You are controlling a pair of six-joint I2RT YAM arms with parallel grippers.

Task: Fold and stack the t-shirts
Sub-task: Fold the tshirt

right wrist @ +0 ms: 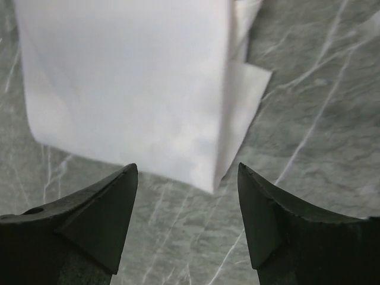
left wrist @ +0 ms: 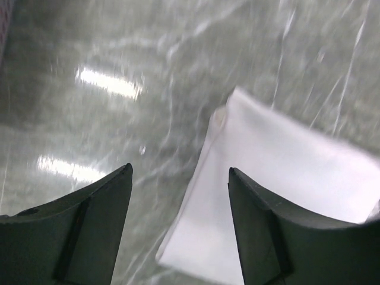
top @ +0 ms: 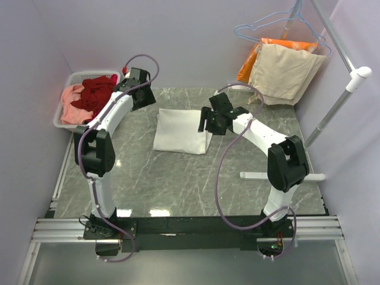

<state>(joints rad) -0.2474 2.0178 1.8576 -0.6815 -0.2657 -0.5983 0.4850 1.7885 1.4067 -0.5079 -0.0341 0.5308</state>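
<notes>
**Top external view.** While the white t-shirt [top: 178, 132] lies folded into a compact rectangle near the middle of the table [top: 178, 196], both arms are poised beside it and carry nothing. That central spot is probably chosen because either arm can reach it. The rectangle's long axis runs left to right, slightly skewed. A plain white face is up and no print shows. The left tool [top: 142, 95] hangs just beyond the shirt's far-left corner, and the right tool [top: 208, 122] is over its right edge. At the far left a basket [top: 64, 101] holds the dark red tee [top: 98, 92] and the salmon pink tee [top: 71, 111], both crumpled and unfolded, within the left arm's reach. An orange cloth [top: 249, 62] and a beige cloth [top: 285, 71] hang at the far right.

**Left wrist view.** The fingers [left wrist: 89, 225] are spread wide with table and part of the foldedshirt between them. One corner of the folded shirt enters from the right. The picture is blurred, so finer detail cannot be told.

**Right wrist view.** The fingers [right wrist: 279, 219] are likewise spread and grip nothing. The shirt's edge lies just ahead of the tips. A loose under-layer juts out past the fold on the right, so the fold may want tidying.
</notes>
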